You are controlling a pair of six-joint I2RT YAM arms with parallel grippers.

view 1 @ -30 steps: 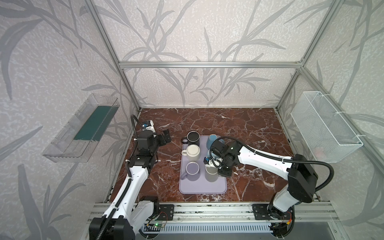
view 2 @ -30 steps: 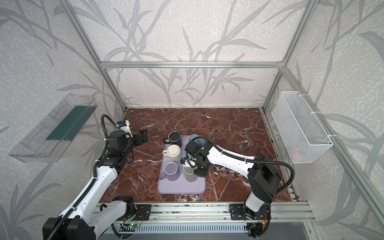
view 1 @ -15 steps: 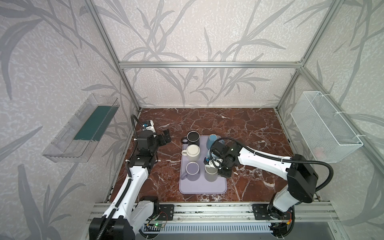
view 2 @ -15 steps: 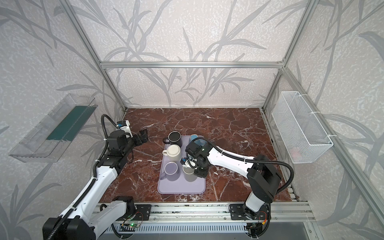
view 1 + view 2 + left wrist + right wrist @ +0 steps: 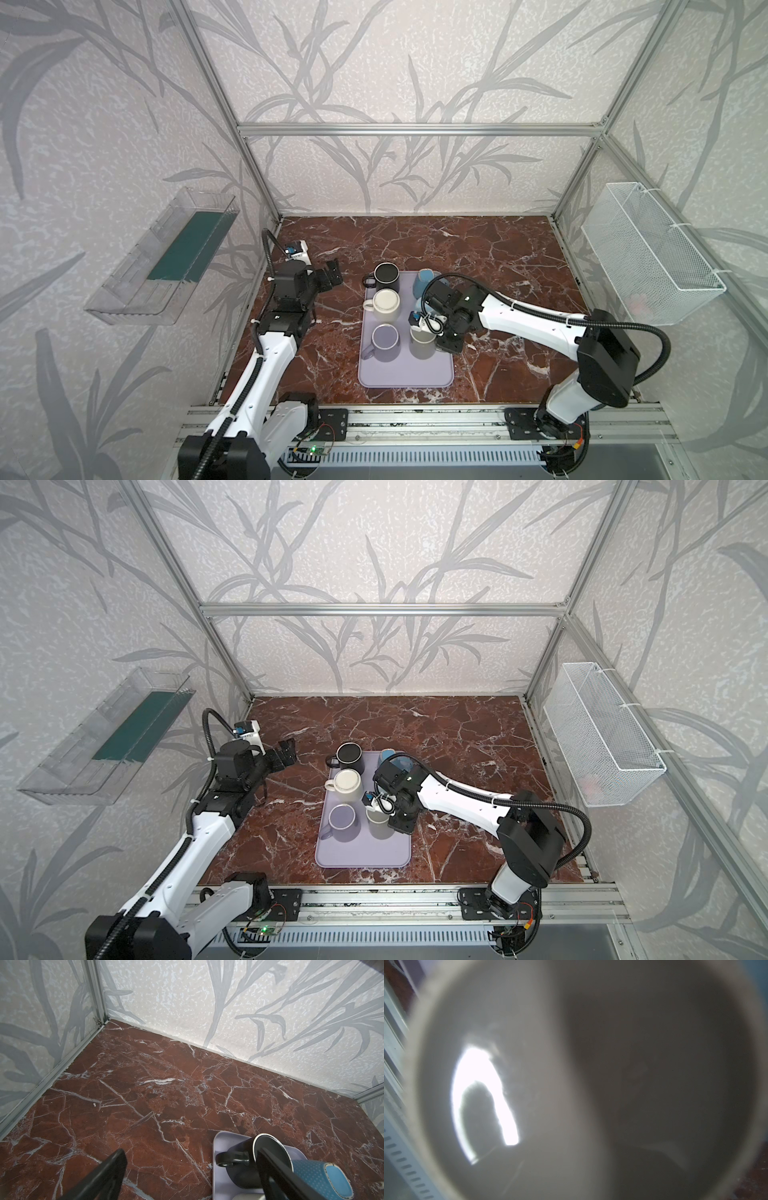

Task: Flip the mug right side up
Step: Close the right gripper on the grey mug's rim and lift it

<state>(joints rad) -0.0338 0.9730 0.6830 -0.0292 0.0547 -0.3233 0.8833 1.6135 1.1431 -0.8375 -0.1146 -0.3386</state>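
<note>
A grey mug (image 5: 420, 347) stands at the front right of the lilac tray (image 5: 405, 376). My right gripper (image 5: 445, 341) reaches down against the mug's right side and its wrist hides the mug's top in both top views. The right wrist view is filled by the mug's (image 5: 591, 1084) pale hollow, blurred and very close, with a bright glare. The fingers themselves are hidden, and the jaws read as shut on the mug. My left gripper (image 5: 332, 275) hovers open over the table left of the tray, with nothing between its fingers (image 5: 108, 1176).
On the tray also stand a black mug (image 5: 386, 276), a cream mug (image 5: 385, 303) and a lilac mug (image 5: 384, 340), all mouth up. A blue mug (image 5: 324, 1180) at the back right shows a flat end face. A wire basket (image 5: 648, 257) hangs on the right wall, a clear bin (image 5: 166, 257) on the left.
The right gripper's jaws have closed a little further at the grey mug. Neither arm has visibly moved.
</note>
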